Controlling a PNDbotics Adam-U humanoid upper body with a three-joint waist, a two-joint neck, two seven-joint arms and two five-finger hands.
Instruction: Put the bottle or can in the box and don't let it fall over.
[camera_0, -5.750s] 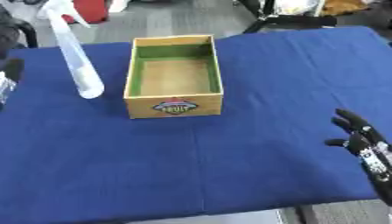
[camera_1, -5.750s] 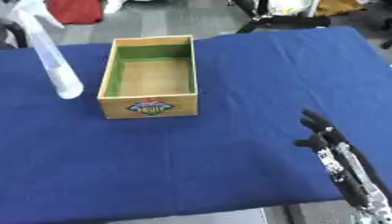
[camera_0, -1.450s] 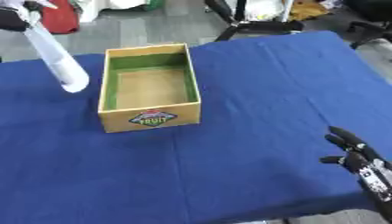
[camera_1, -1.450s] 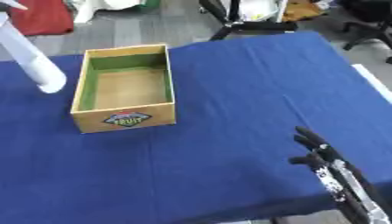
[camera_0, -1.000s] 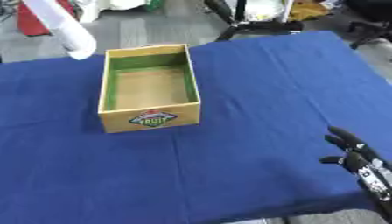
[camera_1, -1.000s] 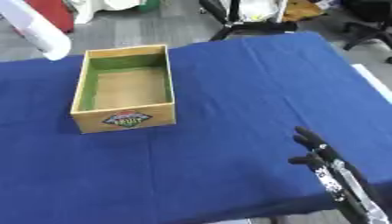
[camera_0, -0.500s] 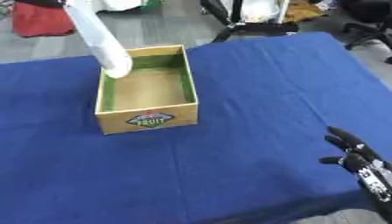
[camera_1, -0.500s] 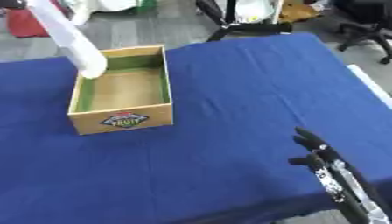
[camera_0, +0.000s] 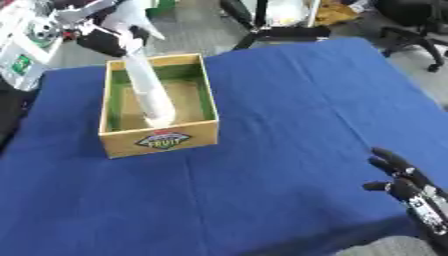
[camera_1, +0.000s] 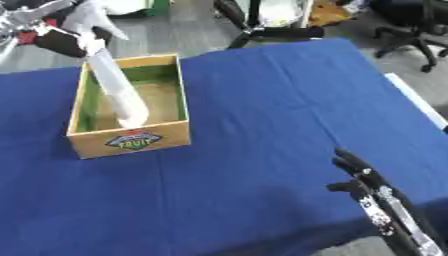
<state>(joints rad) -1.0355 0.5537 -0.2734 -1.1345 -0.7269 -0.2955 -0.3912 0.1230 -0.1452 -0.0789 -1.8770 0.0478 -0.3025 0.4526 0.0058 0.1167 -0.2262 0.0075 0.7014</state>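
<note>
— Bottle (camera_0: 149, 95), where was it when you paused?

— Inside the box (camera_0: 157, 142), its base low against the floor near the front wall, the body leaning back toward the far left. It was not upright.

— How did you expect it to handle?

— It looked tall, slim and pale, probably light plastic, so top-heavy and easy to tip. Its smooth side could slip. You took it high, at the neck and trigger end; I judged a hold lower on the body would steady it better for setting down.

— And your left hand (camera_0: 109, 37)?

— It came in from the upper left, above the box's far rim, its fingers curled round the top of the bottle.

— The right hand (camera_1: 359, 177)?

— Idle at the lower right over the blue table (camera_0: 289, 100), fingers relaxed and spread, holding nothing, well apart from the box.
</note>
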